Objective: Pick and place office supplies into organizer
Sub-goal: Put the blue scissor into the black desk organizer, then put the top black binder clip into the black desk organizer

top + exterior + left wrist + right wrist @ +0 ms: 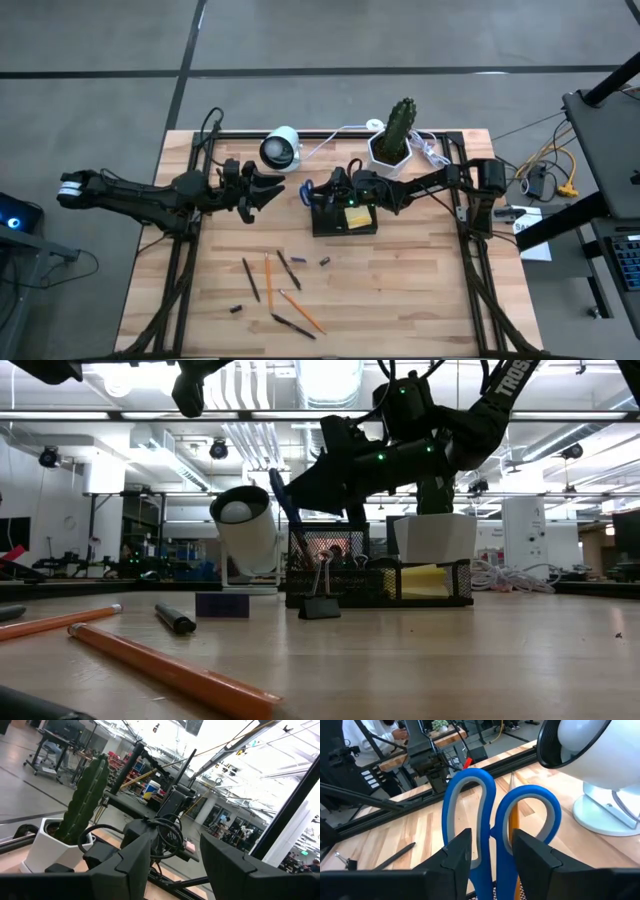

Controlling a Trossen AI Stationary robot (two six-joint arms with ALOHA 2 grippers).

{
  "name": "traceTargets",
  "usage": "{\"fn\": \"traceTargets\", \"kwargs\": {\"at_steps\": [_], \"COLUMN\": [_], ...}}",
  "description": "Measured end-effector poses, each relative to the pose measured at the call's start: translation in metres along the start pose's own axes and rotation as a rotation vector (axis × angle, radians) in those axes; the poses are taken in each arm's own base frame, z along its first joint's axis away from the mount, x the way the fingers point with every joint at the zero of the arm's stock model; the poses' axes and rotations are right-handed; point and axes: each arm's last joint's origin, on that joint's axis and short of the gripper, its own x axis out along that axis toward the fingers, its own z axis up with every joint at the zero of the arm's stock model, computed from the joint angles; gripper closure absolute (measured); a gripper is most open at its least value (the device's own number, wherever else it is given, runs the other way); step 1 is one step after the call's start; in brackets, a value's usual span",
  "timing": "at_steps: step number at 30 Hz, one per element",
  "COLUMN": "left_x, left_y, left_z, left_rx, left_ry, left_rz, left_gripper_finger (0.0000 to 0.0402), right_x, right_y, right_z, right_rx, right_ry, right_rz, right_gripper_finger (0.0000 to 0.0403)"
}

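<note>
The blue-handled scissors point(492, 805) stand handles-up in the black organizer point(343, 228), leaning toward the table's left in the low view point(286, 500). An orange pencil point(513, 815) stands beside them. My right gripper point(492, 847) is shut on the scissors above the organizer's left end point(322, 192). A yellow sticky-note pad point(357, 213) sits in the organizer. My left gripper point(262, 190) hovers open, left of the organizer, holding nothing. Orange pencils point(300, 310), black pens point(290, 270) and dark stubs point(325, 262) lie on the table's near half. My right gripper pinches the scissors between its two fingers where the two blue handle loops meet point(495, 862), just below the loops. The fingers point(457, 852) come slanting down from the table's right. The scissors stay handles-up and tilted, their blades hidden down in the organizer.
A white round lamp point(280, 148) stands behind my left gripper. The white pot with a cactus point(392, 140) and white cables point(430, 150) sit behind the organizer. A black binder clip point(320, 600) and a small purple block point(222, 604) lie in front of it.
</note>
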Motion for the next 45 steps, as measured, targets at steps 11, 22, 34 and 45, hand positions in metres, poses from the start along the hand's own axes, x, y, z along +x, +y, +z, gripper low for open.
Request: {"fn": "traceTargets", "kwargs": {"at_steps": [11,22,34,45], "left_x": [0.000,0.000,0.000,0.000], "left_y": [0.000,0.000,0.000,0.000], "left_z": [0.000,0.000,0.000,0.000], "left_rx": [0.000,0.000,0.000,0.000], "left_ry": [-0.001,-0.002,-0.002,-0.002], "left_rz": [0.002,0.003,0.003,0.003], "left_gripper_finger": [0.0244,0.0244,0.0244,0.0244], "right_x": [-0.001,-0.007,-0.008,-0.022], "right_y": [0.005,0.010,0.012,0.042], "right_z": [0.009,0.020,0.021,0.034], "right_rx": [-0.017,-0.026,-0.026,-0.091], "right_ry": [-0.026,-0.049,-0.037,-0.037], "right_rz": [0.028,0.056,0.077,0.266], "right_gripper_finger": [0.0289,0.0278,0.0270,0.0269]}}
